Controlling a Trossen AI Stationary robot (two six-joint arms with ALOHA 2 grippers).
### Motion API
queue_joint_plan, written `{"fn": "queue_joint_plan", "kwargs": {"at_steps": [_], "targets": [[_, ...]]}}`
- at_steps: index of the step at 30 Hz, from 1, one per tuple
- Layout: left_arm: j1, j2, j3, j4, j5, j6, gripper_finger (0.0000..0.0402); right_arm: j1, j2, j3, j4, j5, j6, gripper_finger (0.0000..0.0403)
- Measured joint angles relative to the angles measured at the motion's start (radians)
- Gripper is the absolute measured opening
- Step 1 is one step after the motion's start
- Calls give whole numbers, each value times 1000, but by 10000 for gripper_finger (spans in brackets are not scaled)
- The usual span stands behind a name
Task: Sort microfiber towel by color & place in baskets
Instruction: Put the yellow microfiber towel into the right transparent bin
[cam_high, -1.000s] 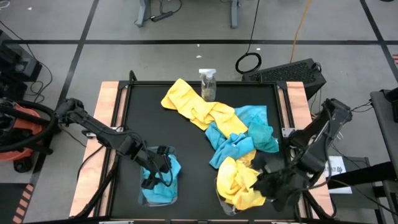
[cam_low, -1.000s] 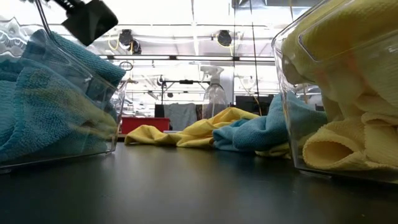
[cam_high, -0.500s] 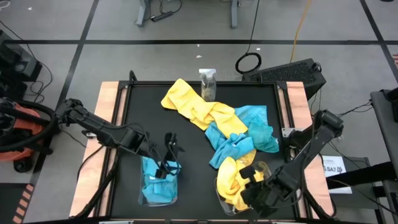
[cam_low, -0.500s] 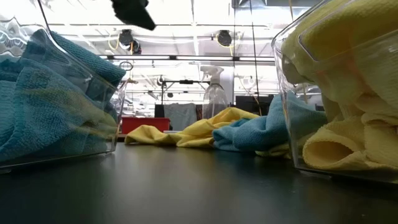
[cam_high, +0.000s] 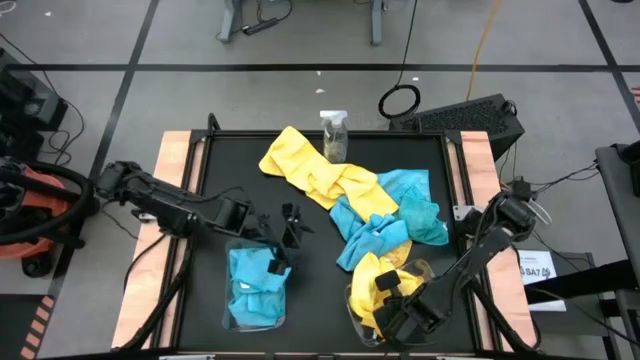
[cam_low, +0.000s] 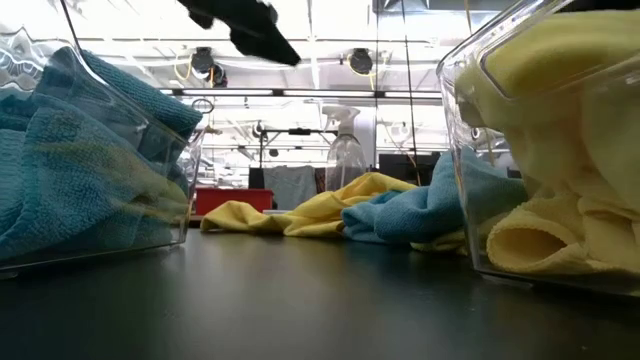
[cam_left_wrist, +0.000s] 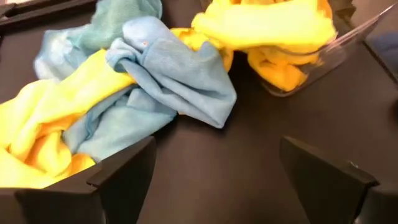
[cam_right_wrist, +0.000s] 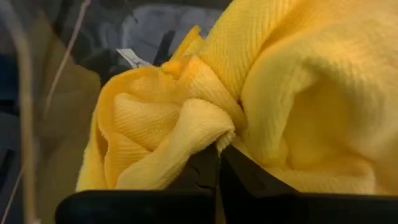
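Observation:
A mixed pile of yellow towels (cam_high: 310, 170) and turquoise towels (cam_high: 385, 225) lies on the black table's middle. The left basket (cam_high: 232, 318) holds blue towels (cam_high: 252, 285). The right basket (cam_high: 425, 270) holds yellow towels (cam_high: 375, 285). My left gripper (cam_high: 290, 228) hangs open above the table between the left basket and the pile; it touches nothing. In its wrist view, my left gripper (cam_left_wrist: 214, 180) looks toward a blue towel (cam_left_wrist: 174, 81) of the pile. My right gripper (cam_high: 397, 303) is shut, down in the right basket. My right gripper (cam_right_wrist: 217, 165) has its shut fingertips against a bunched fold (cam_right_wrist: 186, 127) of the yellow towels inside the right basket. It comes from above, slanting from the table's right. Yellow cloth shows between the fingers. The towels lie heaped in the basket.
A small clear spray bottle (cam_high: 334, 135) stands at the table's far edge beside the pile. Wooden side rails (cam_high: 170, 190) run along the table's left and right. Bare black table (cam_high: 235, 185) shows left of the pile.
My left gripper has risen out of the left basket and moved toward the table's far right, toward the pile; the blue towels have stayed in the basket. My right gripper has moved from above the right basket down onto its yellow towels.

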Motion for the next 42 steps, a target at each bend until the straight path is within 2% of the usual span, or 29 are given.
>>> {"fn": "queue_joint_plan", "kwargs": {"at_steps": [7, 17, 20, 25, 31, 36, 42], "targets": [[56, 117, 0, 115, 91, 50, 348, -21, 52, 0, 3, -48, -9, 0], [133, 236, 0, 227, 130, 124, 348, -28, 72, -10, 37, -67, -4, 6], [152, 250, 0, 244, 165, 123, 348, -31, 72, -16, 45, -64, 17, 29], [156, 297, 0, 322, 231, 121, 348, -32, 72, -18, 45, -39, 43, 100], [156, 384, 16, 410, 239, 113, 348, -37, 60, -20, 40, -39, 79, 169], [159, 457, 82, 373, 258, 112, 348, -37, 3, -23, 34, -21, 118, 195], [159, 546, 172, 283, 261, 71, 347, -32, -102, -23, 42, 16, 163, 209]]}}
